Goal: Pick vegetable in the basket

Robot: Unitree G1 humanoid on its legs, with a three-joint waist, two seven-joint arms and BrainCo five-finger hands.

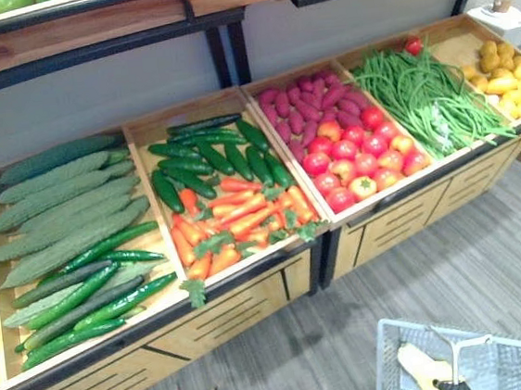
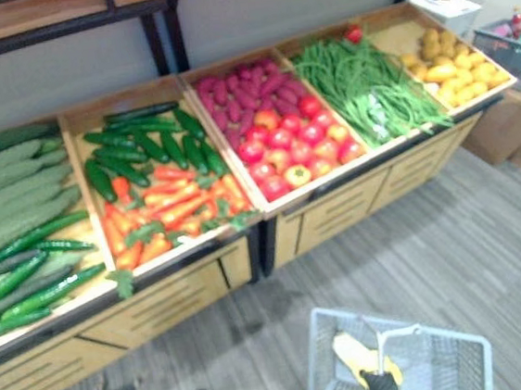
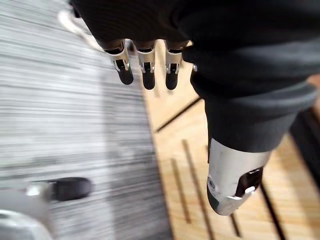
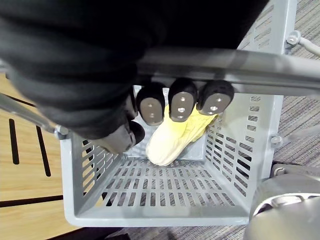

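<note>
The pale yellow, long, leafy vegetable [image 4: 172,140] lies on the slotted floor of the grey plastic shopping basket [image 4: 165,220]. In the left eye view the basket hangs above the grey floor at about 5 o'clock, below the wooden produce stand [image 1: 236,314] with its bins of green cucumbers [image 1: 210,154], orange carrots [image 1: 235,216] and red tomatoes [image 1: 360,161].

The basket's near side is cut off by the lower edge there. In the right wrist view one end of the vegetable is hidden behind dark fingertips, and what kind it is I cannot tell.

The right robot hand [image 4: 180,102] has its fingers curled round the basket's grey bar handle [image 4: 240,70]. The left robot hand [image 3: 145,65] hangs with fingers loosely straight, holding nothing, beside the stand's wooden front.
</note>
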